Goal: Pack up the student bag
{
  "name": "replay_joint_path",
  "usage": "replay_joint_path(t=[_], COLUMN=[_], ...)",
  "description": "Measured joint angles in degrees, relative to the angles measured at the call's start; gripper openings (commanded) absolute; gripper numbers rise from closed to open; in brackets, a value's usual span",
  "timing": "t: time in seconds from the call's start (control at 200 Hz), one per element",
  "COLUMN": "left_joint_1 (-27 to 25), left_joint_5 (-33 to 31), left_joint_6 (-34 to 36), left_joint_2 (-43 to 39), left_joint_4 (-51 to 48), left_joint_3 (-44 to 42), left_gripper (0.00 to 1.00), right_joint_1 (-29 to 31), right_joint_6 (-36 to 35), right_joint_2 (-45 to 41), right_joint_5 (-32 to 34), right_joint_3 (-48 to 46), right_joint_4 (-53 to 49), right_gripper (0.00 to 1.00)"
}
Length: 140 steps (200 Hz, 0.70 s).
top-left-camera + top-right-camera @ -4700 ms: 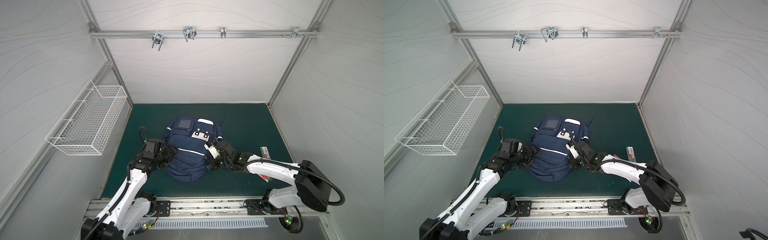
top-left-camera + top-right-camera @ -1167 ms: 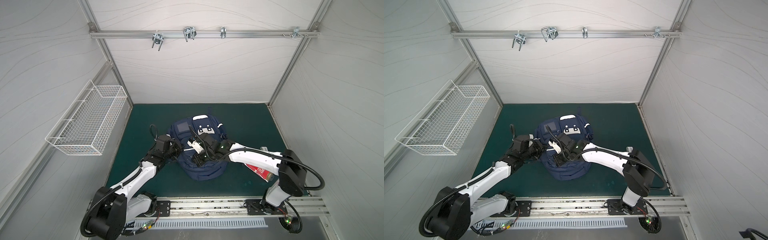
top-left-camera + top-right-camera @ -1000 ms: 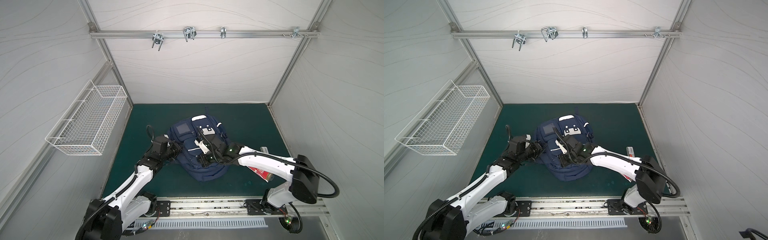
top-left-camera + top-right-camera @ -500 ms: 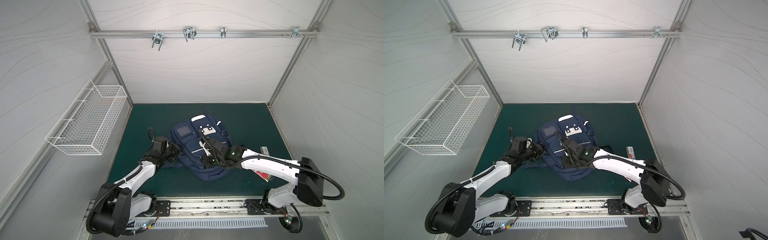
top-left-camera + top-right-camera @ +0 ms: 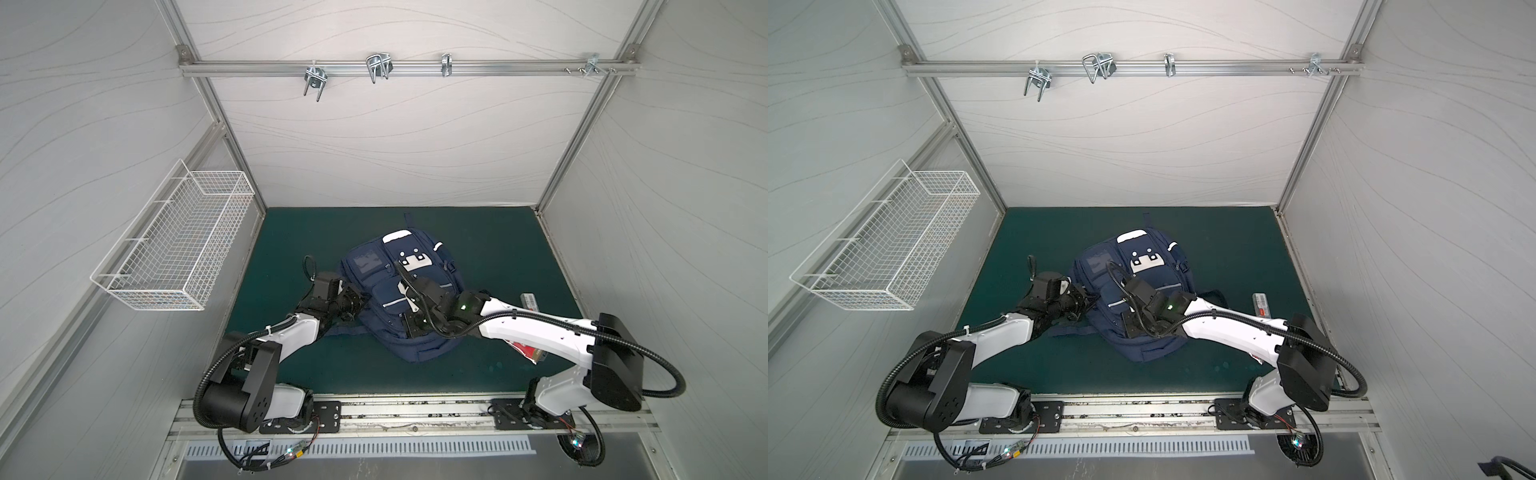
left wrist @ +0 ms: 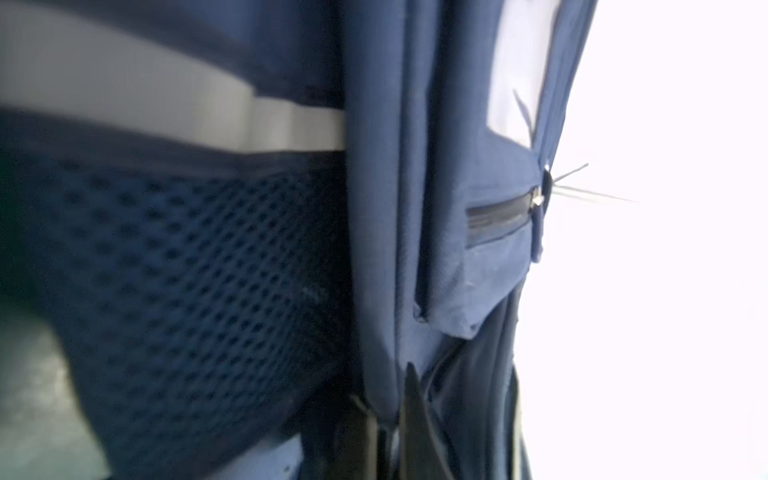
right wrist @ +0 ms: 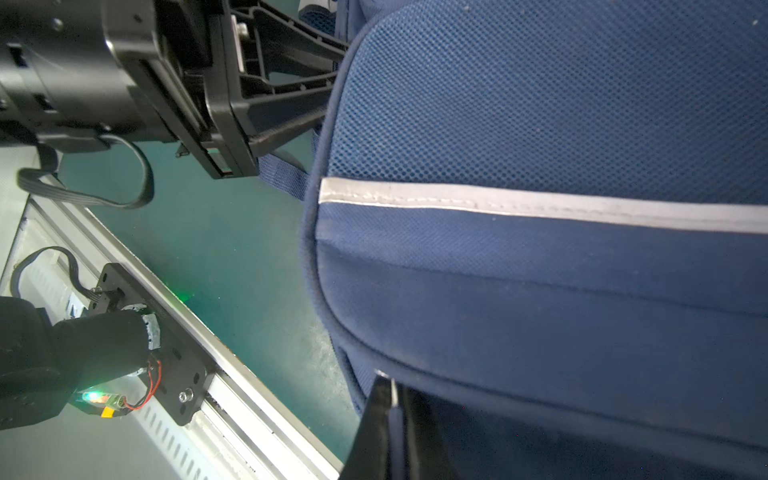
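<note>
While the student bag sits on the table, I see left pincer clamped tight on a side fold, right pincer likewise on edge piping.

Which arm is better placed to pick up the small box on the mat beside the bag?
Right, probably. The small box lies beside the right arm, while the left gripper is across the bag, pinching its side. The right gripper must release the bag first.
</note>
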Motion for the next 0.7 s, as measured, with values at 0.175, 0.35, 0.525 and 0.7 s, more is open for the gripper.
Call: replay_joint_path(t=[0.175, 0.35, 0.525, 0.7], left_joint_1=[-0.85, -3.78, -5.75, -7.34], left_joint_5=[-1.27, -5.64, -11.78, -14.86], left_joint_6=[-1.51, -1.9, -2.43, -3.02], left_joint_2=[-2.62, -10.25, -18.03, -22.84], left_joint_4=[0.59, -3.54, -8.15, -11.61], left_joint_3=[-1.31, -2.23, -4.57, -5.9], left_gripper=[0.0, 0.0, 0.0, 0.0], right_joint_1=[1.55, 4.28, 4.0, 2.69], right_joint_6=[-1.49, -5.07, -6.78, -6.56], right_joint_2=[1.38, 7.37, 11.45, 14.45], right_joint_5=[-1.29, -4.28, -6.51, -7.17], right_joint_3=[1.53, 8.13, 14.32, 18.29], right_joint_4=[-0.52, -1.79, -6.21, -7.78], right_gripper=[0.0, 0.0, 0.0, 0.0])
